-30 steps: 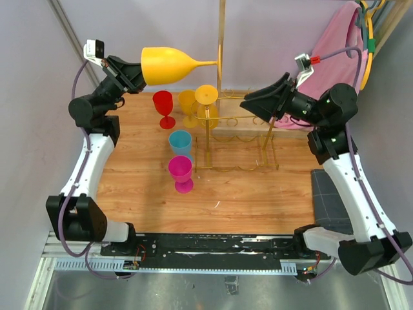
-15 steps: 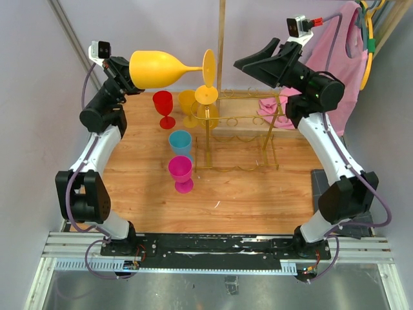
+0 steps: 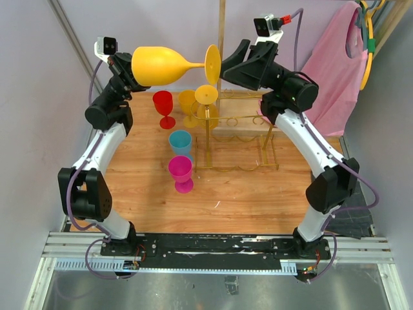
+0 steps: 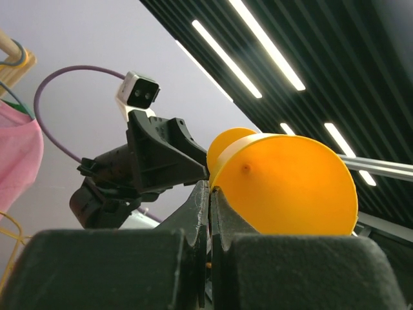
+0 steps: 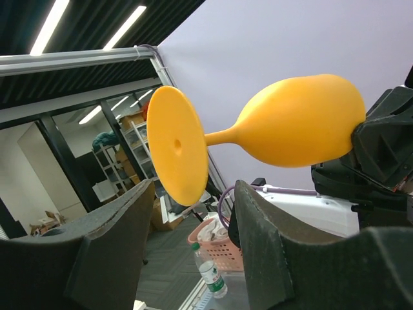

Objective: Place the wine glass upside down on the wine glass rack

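Note:
The yellow wine glass lies on its side in the air above the back of the table, foot pointing right. My left gripper is shut on the bowl's rim; in the left wrist view its fingers pinch the wall of the glass. My right gripper is open right by the foot. In the right wrist view the foot dips between the spread fingers of my right gripper without touching them. The gold wire wine glass rack stands below.
A yellow glass foot shows at the rack's left end, with another yellow glass behind it. A red glass, a blue cup and a magenta glass stand left of the rack. A tall wooden pole rises behind.
My right arm has swung up and left from beside the rack to the glass's foot. My left arm has turned the held glass slightly, keeping it high.

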Motion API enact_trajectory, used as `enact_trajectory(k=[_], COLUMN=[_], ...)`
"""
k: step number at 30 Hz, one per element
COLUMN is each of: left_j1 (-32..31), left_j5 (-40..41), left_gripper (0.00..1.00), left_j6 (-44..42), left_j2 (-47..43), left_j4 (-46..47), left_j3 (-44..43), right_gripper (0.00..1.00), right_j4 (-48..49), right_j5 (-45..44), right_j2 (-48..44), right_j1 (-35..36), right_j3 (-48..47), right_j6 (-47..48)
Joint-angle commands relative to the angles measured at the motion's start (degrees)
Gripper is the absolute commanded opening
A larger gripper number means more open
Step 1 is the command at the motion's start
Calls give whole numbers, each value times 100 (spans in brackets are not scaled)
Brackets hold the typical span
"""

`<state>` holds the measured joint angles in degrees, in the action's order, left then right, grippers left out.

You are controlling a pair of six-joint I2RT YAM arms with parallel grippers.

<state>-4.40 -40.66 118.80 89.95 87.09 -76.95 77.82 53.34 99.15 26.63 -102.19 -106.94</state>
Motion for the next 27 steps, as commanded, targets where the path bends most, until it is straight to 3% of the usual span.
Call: enact_trajectory(k=[1,17,21,25,27], left_j1=[-51,-192,-192,-193,-192], left_j5=[256,336,332,340,342], left_gripper=[0,0,0,0,2], left_j6=[1531,1589,1593,1581,1568], left_j2=[-60,-39,-60,-74,-81], left_j4=[1511,1512,1512,1505,1510], left_j3=[-176,-81,-77,-78,-77], right_gripper=[54,39,26,4,1], right_j4=[368,141,133,120,112], right_j5=[-190,-318,-320,-357,-393], right_j2=[122,461,478,435,406], right_j1=[167,492,522,521,527], right_j3=[-378,-936,-926,-876,-840], right_j6=[-209,-184,-163,-133,-110])
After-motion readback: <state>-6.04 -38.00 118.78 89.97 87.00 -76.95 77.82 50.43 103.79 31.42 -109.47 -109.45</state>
